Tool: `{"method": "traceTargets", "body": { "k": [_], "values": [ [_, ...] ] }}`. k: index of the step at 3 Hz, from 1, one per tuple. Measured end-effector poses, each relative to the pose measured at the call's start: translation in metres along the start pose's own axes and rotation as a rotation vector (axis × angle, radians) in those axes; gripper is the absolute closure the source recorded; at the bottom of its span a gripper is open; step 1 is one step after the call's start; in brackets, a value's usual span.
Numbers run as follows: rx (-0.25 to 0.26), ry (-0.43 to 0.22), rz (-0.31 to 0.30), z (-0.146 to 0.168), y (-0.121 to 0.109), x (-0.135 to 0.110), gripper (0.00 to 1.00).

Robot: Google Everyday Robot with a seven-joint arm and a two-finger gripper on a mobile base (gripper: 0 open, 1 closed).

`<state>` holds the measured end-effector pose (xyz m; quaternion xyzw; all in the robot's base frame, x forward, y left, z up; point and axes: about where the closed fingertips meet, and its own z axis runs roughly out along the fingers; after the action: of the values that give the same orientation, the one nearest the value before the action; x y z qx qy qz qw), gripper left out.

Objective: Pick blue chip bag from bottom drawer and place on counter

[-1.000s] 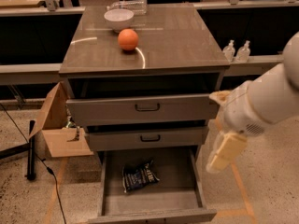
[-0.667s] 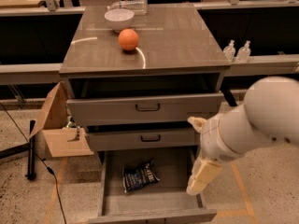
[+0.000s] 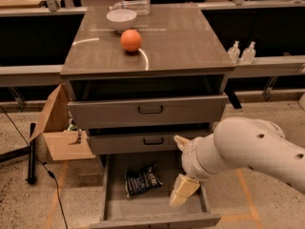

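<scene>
The blue chip bag (image 3: 142,179) lies crumpled on the floor of the open bottom drawer (image 3: 155,220), left of its middle. My gripper (image 3: 176,171) hangs over the right part of that drawer, just right of the bag and not touching it. Its cream fingers (image 3: 184,191) are spread apart and hold nothing. The big white arm comes in from the right. The counter (image 3: 181,42) is the glossy top of the cabinet above.
An orange ball (image 3: 131,40) and a white bowl (image 3: 121,19) sit on the counter's left rear. The two upper drawers (image 3: 150,110) stand slightly open. A cardboard box (image 3: 59,135) lies left of the cabinet, and two small bottles (image 3: 241,52) stand on the ledge at right.
My arm and gripper have moved left and down, from beside the cabinet's right side to over the bottom drawer next to the bag. The bag has not moved.
</scene>
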<state>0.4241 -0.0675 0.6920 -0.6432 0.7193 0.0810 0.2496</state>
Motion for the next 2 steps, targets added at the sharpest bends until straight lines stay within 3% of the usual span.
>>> {"method": "traceTargets", "body": {
  "k": [1,2],
  "values": [
    [0.0,0.0,-0.001,0.0,0.0,0.0,0.0],
    [0.073,0.024,0.075,0.022,-0.003,0.019,0.0]
  ]
}}
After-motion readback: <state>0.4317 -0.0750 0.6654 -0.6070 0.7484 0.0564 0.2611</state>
